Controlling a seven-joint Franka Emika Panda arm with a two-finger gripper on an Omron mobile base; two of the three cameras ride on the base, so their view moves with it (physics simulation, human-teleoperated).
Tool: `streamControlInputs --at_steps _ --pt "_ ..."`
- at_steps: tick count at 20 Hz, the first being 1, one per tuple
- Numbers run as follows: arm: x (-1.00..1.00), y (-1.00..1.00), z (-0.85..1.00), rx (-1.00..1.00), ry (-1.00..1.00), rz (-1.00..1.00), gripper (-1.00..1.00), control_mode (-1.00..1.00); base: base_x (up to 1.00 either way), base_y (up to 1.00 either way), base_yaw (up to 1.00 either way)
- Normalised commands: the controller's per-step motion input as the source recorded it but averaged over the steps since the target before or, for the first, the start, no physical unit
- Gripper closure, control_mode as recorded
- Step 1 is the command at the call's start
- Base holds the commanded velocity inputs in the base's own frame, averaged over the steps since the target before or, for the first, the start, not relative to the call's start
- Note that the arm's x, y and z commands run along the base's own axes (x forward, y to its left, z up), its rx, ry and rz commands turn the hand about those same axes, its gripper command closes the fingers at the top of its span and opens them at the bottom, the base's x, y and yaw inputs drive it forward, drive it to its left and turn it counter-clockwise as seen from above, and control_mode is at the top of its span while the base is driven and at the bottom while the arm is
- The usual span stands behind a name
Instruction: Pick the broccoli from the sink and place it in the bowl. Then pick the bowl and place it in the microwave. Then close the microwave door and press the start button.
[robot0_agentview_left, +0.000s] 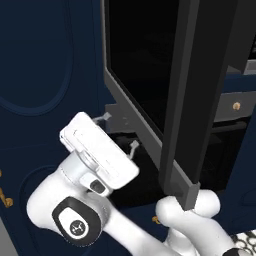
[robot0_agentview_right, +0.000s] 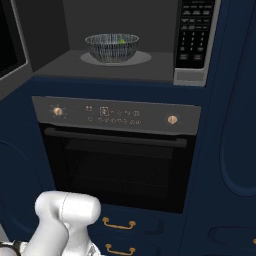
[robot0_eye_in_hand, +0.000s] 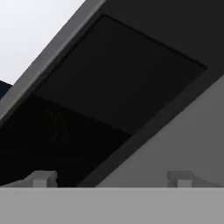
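Bowl (robot0_agentview_right: 112, 47) w/ broccoli (robot0_agentview_right: 121, 41) inside microwave (robot0_agentview_right: 125, 62), door (robot0_agentview_left: 145, 90) open; jaws spread, empty.

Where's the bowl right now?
In the right base view the bowl sits inside the open microwave, centre of its floor, left of the keypad and above the oven; the broccoli lies in it.

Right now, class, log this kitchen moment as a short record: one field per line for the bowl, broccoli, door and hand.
bowl: bowl sits inside the microwave
broccoli: broccoli lies in the bowl
door: microwave door stands open
hand: hand open, empty, beside the door's outer face
oven: oven below, shut
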Motion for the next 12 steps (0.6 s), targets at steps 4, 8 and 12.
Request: streamControlInputs --at_steps 4,8,12 --pt "-0.60 -0.65 0.67 0.41 -0.09 0.12 -1.00 -1.00 0.00 0.00 0.00" --pt "-0.49 -0.83 0.46 0.45 -0.10 0.21 -1.00 -1.00 0.00 0.00 0.00" --pt "-0.09 -1.00 0.26 0.48 -0.06 0.30 -1.00 -1.00 0.00 0.00 0.00"
